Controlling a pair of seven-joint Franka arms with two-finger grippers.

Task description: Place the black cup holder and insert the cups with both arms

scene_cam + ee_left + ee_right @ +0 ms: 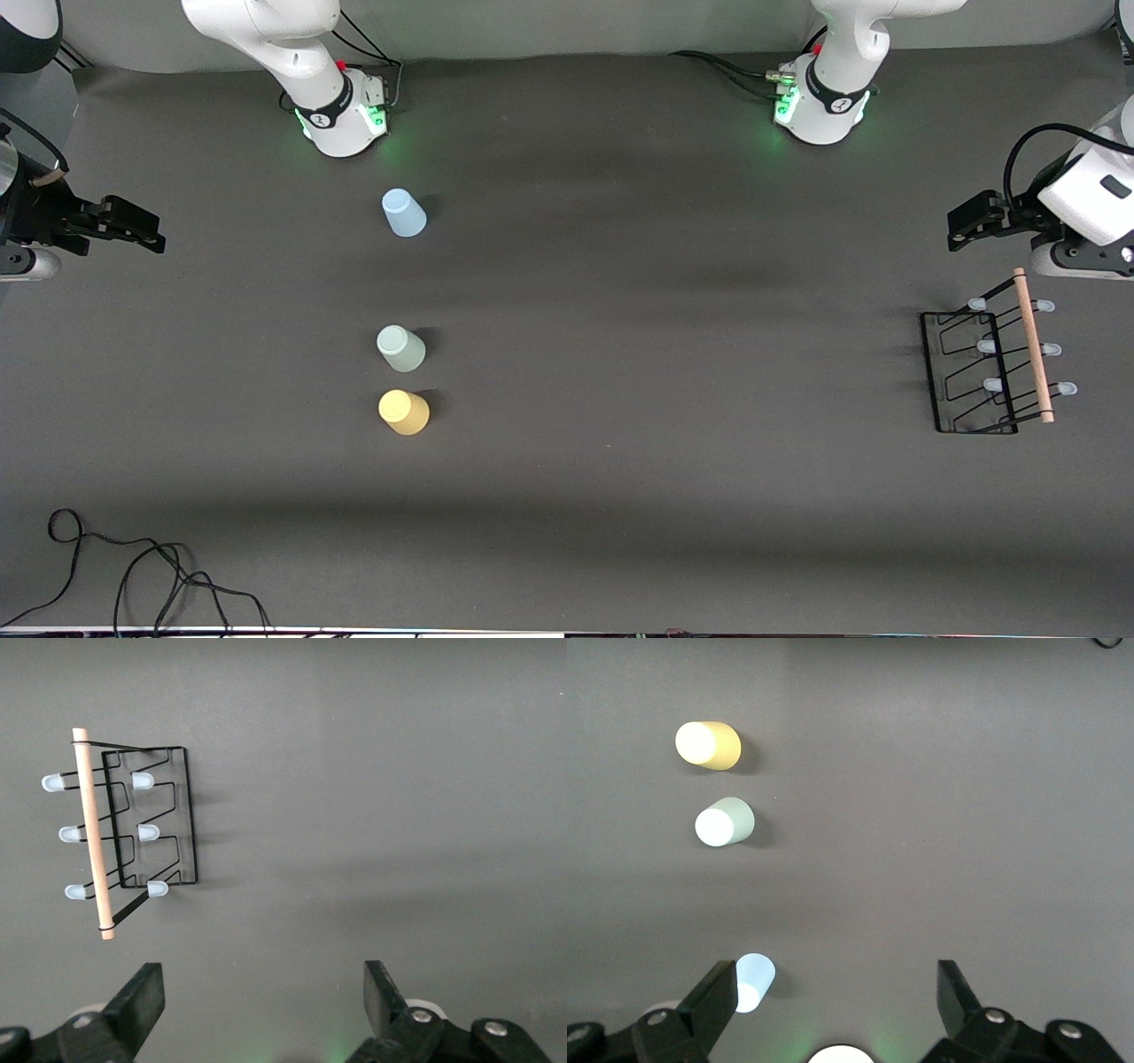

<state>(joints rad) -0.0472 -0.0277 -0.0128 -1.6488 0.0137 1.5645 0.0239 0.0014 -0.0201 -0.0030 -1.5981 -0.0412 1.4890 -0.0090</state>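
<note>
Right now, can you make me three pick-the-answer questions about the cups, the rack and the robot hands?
1. Which cup is nearest the front camera?
A. blue B. mint C. yellow
2. How many cups are on the rack?
A. none B. one C. three
3. What is the left gripper doing?
A. holding the rack B. open, holding nothing C. shut on a cup

Answers:
1 C: the yellow cup lies lowest, below the mint cup and blue cup.
2 A: the rack has bare prongs.
3 B: the left gripper has spread fingers; the right gripper does too.

A loose black cable (pixel 133 576) lies on the grey table (pixel 664 487).
</note>
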